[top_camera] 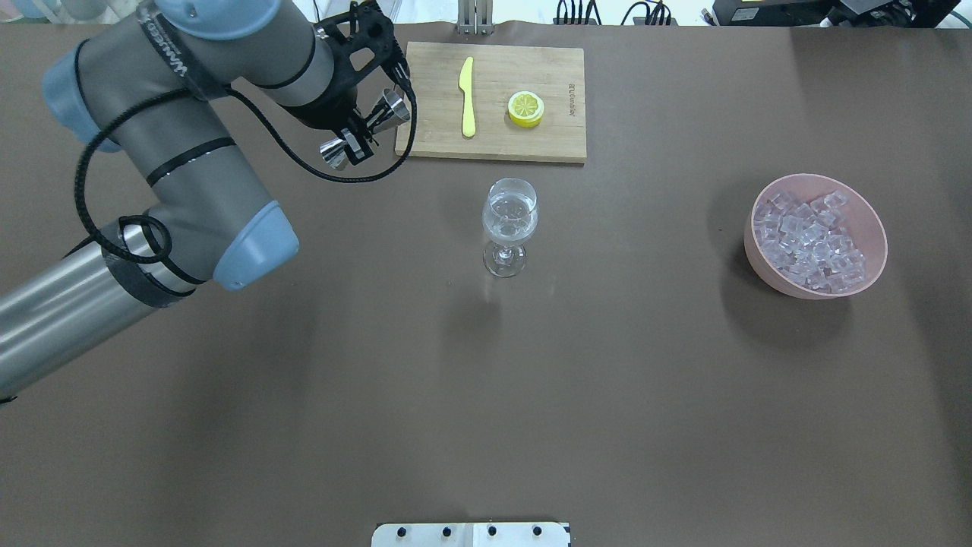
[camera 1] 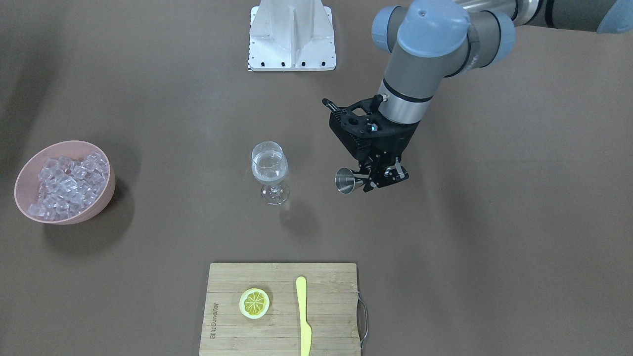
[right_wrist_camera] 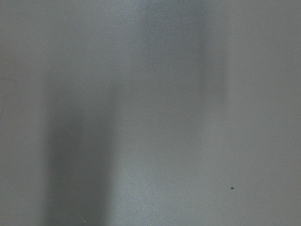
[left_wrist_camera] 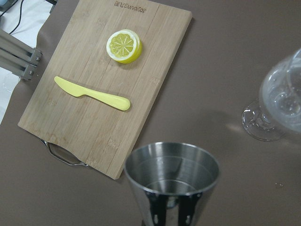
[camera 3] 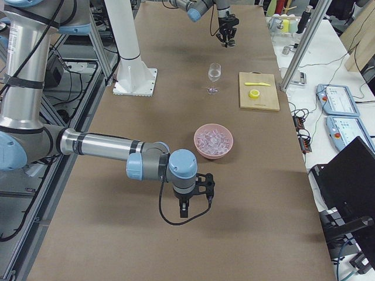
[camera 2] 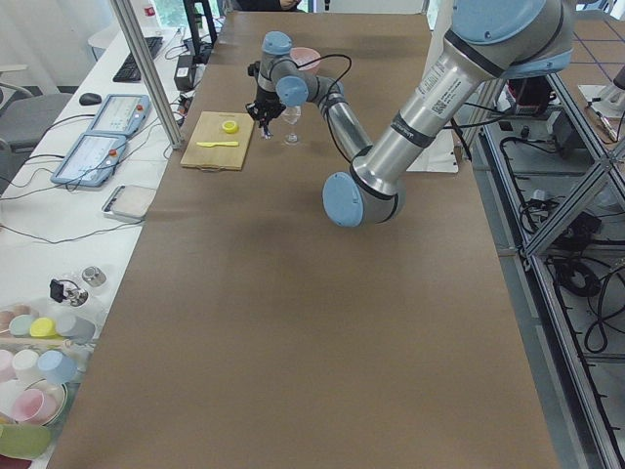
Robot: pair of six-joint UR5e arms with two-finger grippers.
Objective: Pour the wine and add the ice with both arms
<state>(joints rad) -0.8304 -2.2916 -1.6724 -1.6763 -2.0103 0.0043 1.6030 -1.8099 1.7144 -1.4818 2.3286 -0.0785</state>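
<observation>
The ice (camera 1: pixel 67 185) lies heaped in a pink bowl (camera 1: pixel 106 198) out toward the robot's right end of the table (camera 1: pixel 470 257), clear cubes piled almost to the rim, and the bowl has bare brown top all round it. A wide open stretch lies between it and the wine glass (camera 1: pixel 269 170), which stands upright near the middle, touching nothing. More free surface runs from the glass to the cutting board (camera 1: pixel 282 336), which sits at the table's edge opposite the robot, its metal handle on the robot's left side. On the board a lemon slice (camera 1: pixel 254 303) and a yellow knife (camera 1: pixel 303 316) lie side by side, apart from each other. A brand is burnt into the board near the lemon, but I cannot read its letters for sure; white lettering on the left arm (top_camera: pixel 190 152) is likewise only partly legible. The left gripper (camera 1: pixel 378 180) hangs above the table just beside the glass, on the robot's left of it, fingers closed narrowly on the waist of a steel jigger (camera 1: pixel 348 180) that lies tipped on its side, one mouth toward the glass. The right arm (camera 3: pixel 99 146) reaches low over the table's right end, well away from the bowl, its gripper (camera 3: pixel 183 209) pointing down; from here I cannot tell how far its fingers are parted. The white base block (camera 1: pixel 292 37) stands behind the glass.
</observation>
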